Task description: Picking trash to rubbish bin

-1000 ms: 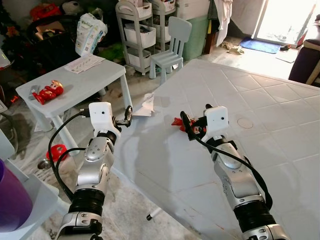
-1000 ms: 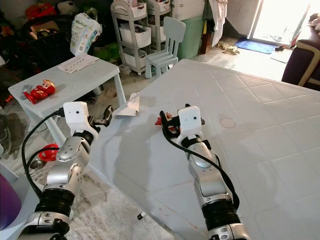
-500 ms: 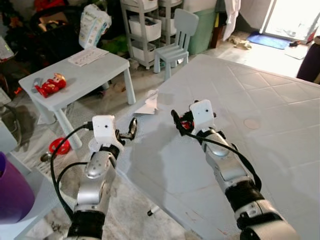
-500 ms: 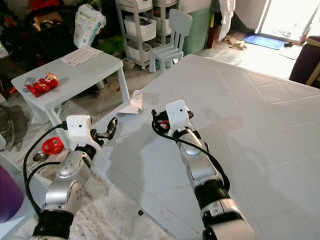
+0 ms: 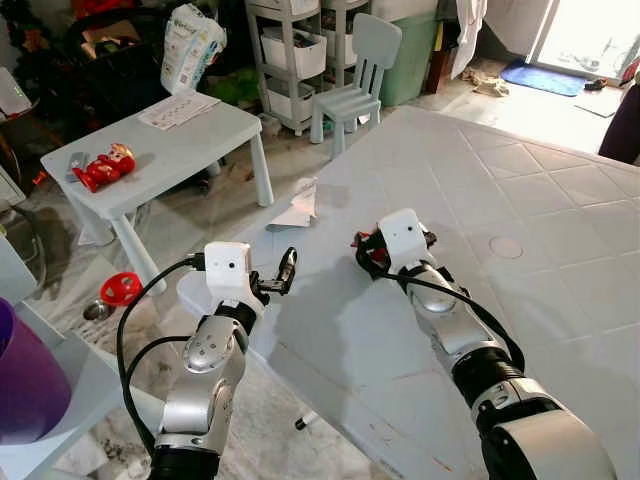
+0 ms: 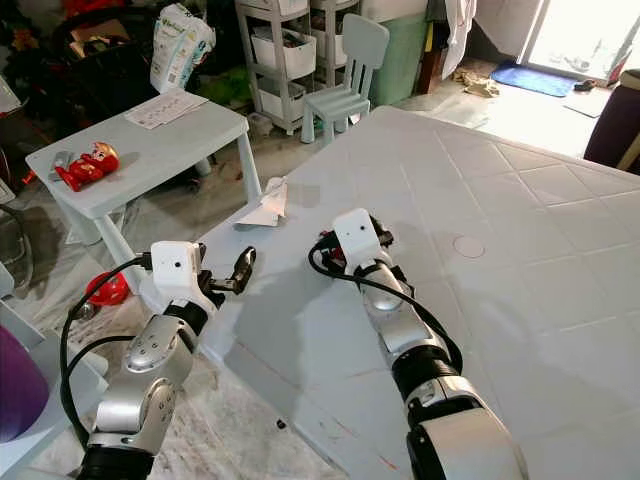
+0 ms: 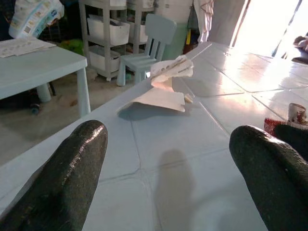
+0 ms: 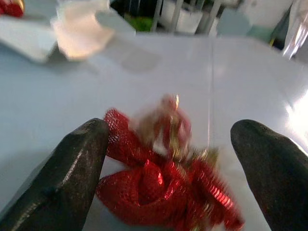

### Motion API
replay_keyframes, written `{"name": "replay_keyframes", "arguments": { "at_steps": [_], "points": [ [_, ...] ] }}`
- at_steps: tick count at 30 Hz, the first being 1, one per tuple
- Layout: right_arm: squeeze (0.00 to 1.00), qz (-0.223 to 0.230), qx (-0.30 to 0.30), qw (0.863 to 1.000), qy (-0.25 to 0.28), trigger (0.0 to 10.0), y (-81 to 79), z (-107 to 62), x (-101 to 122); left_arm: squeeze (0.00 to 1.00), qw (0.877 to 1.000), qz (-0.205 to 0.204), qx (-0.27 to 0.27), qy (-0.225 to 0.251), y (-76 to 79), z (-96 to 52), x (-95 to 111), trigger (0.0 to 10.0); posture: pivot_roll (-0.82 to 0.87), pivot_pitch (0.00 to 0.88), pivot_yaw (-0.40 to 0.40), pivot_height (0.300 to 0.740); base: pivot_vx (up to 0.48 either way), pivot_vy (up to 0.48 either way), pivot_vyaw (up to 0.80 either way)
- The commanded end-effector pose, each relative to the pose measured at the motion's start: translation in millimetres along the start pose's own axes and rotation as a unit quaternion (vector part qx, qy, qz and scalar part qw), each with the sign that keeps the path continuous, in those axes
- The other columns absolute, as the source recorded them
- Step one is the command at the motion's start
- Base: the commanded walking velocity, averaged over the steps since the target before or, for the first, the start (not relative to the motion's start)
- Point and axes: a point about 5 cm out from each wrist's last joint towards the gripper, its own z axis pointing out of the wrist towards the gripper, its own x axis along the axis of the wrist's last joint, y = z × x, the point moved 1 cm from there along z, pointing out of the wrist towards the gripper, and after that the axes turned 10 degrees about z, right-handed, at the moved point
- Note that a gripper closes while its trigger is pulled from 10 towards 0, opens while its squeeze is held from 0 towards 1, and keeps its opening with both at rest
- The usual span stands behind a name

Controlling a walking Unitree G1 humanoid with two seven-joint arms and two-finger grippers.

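My right gripper (image 8: 166,159) sits low over the big pale tiled surface (image 5: 560,240) with its jaws spread wide, and the crumpled red mesh trash with glints of gold (image 8: 163,192) lies on the surface between the two black fingers (image 8: 72,178), up against the left one, with a gap only on the right; from my right wrist it is blurred, so I cannot make out what the shiny bits are. From my head the white wrist box covers most of it, leaving only a red scrap (image 5: 377,254) showing beside the box. My left gripper (image 5: 286,272) hangs at the near edge of the surface, its jaws also wide and holding nothing. Ahead of it lies a crumpled piece of white paper (image 7: 163,91), near the edge, and the red trash peeks in at the rim of my left wrist view (image 7: 281,124), cut off by one finger. Since a moment ago my right gripper has come forward and down around the red mesh, and my left arm has drawn closer to the surface. A small grey side table (image 5: 190,150) with a red toy figure (image 5: 103,166) stands well apart on my left.
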Motion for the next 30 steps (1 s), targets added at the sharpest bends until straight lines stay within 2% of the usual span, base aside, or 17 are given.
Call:
{"name": "replay_keyframes", "arguments": {
  "at_steps": [1, 3, 4, 5, 6, 7, 16, 30],
  "points": [
    [0.0, 0.016, 0.003, 1.0, -0.01, 10.0, -1.3, 2.0, -0.6, 0.0, 1.0, 0.005, 0.0, 0.008, -1.5, 1.0, 7.2, 10.0, 0.05, 0.056, 0.022, 0.74, 0.0, 0.0, 0.0],
    [0.0, 0.028, 0.009, 0.999, -0.02, 10.0, -3.7, 1.3, -5.3, 0.0, 1.0, 0.006, 0.0, 0.007, -2.3, 1.2, 7.9, 10.0, 0.05, 0.055, 0.022, 0.74, 0.0, 0.0, 0.0],
    [0.0, 0.039, 0.013, 0.999, -0.027, 4.4, -5.7, 0.8, -8.2, 0.0, 1.0, 0.006, 0.001, 0.007, -2.6, 1.3, 7.9, 10.0, 0.05, 0.054, 0.023, 0.74, 0.0, 0.0, 0.0],
    [0.0, 0.041, 0.014, 0.999, -0.029, 4.4, -6.2, 0.7, -8.8, 0.0, 1.0, 0.007, 0.001, 0.007, -2.7, 1.3, 7.9, 10.0, 0.05, 0.054, 0.023, 0.74, 0.0, 0.0, 0.0],
    [0.0, 0.044, 0.014, 0.999, -0.028, 1.2, -6.6, 0.6, -9.0, 0.0, 1.0, 0.007, 0.001, 0.007, -2.8, 1.3, 7.9, 10.0, 0.05, 0.053, 0.023, 0.74, 0.0, 0.0, 0.0],
    [0.0, 0.05, 0.017, 0.998, -0.026, 0.0, -7.9, 0.7, -8.7, 0.0, 1.0, 0.007, 0.001, 0.007, -2.6, 1.1, 7.9, 10.0, 0.05, 0.053, 0.024, 0.74, 0.0, 0.0, 0.0],
    [0.0, 0.058, 0.024, 0.998, -0.018, 0.0, -9.9, 1.1, -7.4, 0.0, 1.0, 0.006, 0.0, 0.005, -0.5, 1.9, 7.9, 10.0, 0.05, 0.049, 0.024, 0.74, 0.0, 0.0, 0.0],
    [0.0, 0.071, 0.0, 0.997, 0.017, 0.0, -2.0, -3.1, -4.1, 0.0, 1.0, 0.008, 0.004, 0.007, -3.4, 6.5, 9.7, 10.0, 0.03, 0.048, 0.022, 0.74, 0.0, 0.0, 0.0]
  ]
}}
